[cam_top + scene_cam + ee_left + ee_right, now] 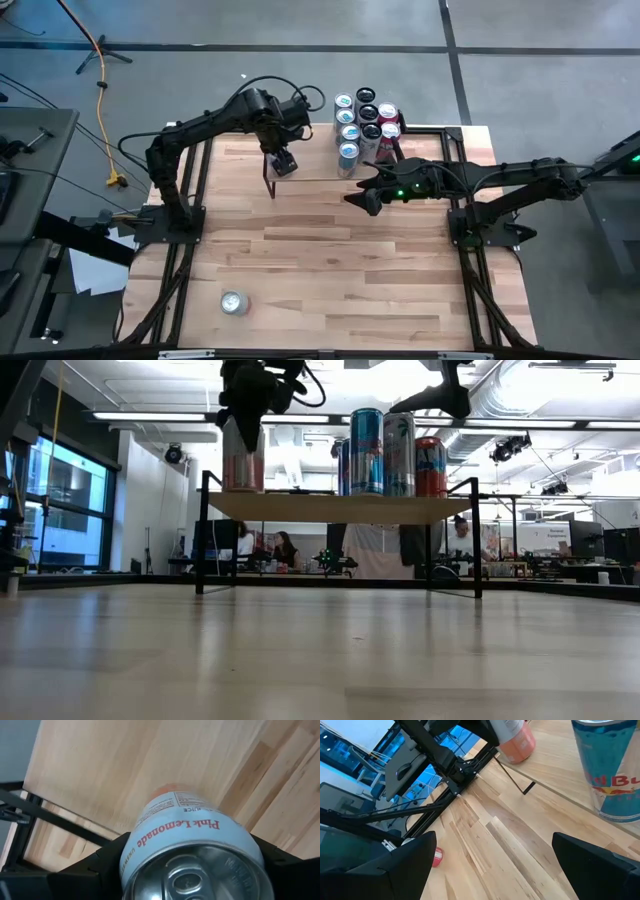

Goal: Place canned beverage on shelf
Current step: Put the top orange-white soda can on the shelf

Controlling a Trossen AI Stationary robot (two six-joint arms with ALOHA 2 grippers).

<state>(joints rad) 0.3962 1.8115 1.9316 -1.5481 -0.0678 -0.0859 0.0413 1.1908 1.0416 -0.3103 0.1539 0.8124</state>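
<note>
I am working over the big wooden table (pixel 330 260), where the shelf (pixel 335 507) is standing toward the far edge, its light plank top carried on thin black legs. My left arm is reaching across to the shelf's left end, and my right arm is stretching in from the other side, hanging over the table just in front of the shelf's right half.

A cluster of tall cans (pixel 365 125) is crowding the right part of the plank, standing upright and packed close together; in the low view a blue-and-silver one (pixel 366 452) is rising beside a silver one and a red one. One of the blue cans (pixel 612 775) is filling the corner of my right wrist view.

My left gripper (pixel 283 162) is opening its fingers around the pink lemonade can (pixel 192 850), leaving it upright with its base on the left end of the plank, well apart from the cluster. From the low view the can (pixel 243 458) is sitting right under that gripper.

My right gripper (pixel 367 200) is hanging with its fingers spread wide, holding nothing.

One more can (pixel 234 303) is standing alone near the table's front left, far from everything else.
</note>
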